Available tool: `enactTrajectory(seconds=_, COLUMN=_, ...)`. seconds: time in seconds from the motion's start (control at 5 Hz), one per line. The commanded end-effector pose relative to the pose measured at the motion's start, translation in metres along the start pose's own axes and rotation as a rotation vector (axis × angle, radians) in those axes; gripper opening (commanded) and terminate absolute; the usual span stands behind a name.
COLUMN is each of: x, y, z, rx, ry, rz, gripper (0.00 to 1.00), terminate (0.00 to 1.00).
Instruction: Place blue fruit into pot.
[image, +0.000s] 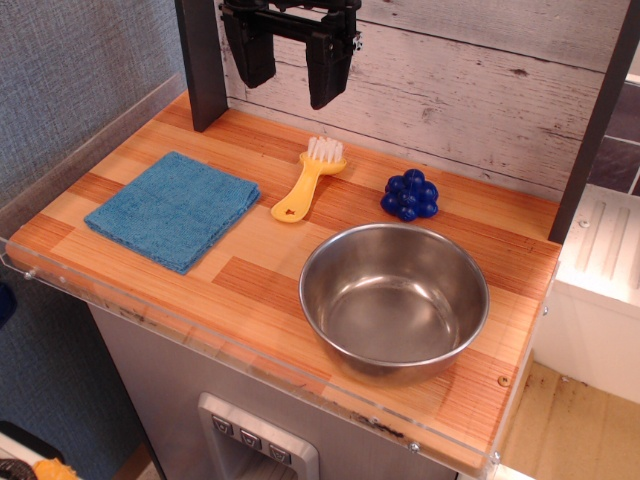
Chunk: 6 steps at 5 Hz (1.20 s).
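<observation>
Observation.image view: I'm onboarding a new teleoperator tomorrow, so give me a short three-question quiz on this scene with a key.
1. True or false: the blue fruit already lies inside the pot.
2. Which thing lies between the blue cloth and the blue fruit? A) a sponge B) the yellow brush C) a spoon
3. Fill in: the gripper hangs above the back of the wooden counter with its fingers ____ and nothing between them.

Key
1. False: the fruit sits on the counter behind the pot, and the pot is empty.
2. B: the brush lies with its white bristles toward the back wall.
3. Open.
</observation>
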<state>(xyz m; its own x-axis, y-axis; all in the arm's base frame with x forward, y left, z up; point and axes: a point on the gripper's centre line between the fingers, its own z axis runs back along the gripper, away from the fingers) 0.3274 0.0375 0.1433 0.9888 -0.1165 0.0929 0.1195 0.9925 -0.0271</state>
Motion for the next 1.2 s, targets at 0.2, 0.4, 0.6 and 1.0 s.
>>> enactTrajectory(seconds=0.2, x=0.023, y=-0.017, z=-0.011, rx=-0.041, ry=-0.036, rz=-0.061, gripper=1.00, terminate=0.00)
enactTrajectory(seconds=0.4, x=0.058, y=-0.041, z=-0.033, rx=-0.055, ry=-0.025, rz=-0.115, gripper=1.00, terminate=0.00)
enactTrajectory(seconds=0.6, x=0.084, y=-0.061, z=-0.058, rx=-0.033, ry=0.009, rz=-0.157, gripper=1.00, terminate=0.00)
enactTrajectory(seconds=1.0, x=0.086, y=-0.050, z=-0.078, rx=0.061, ry=0.082, rz=-0.133, gripper=1.00, terminate=0.00)
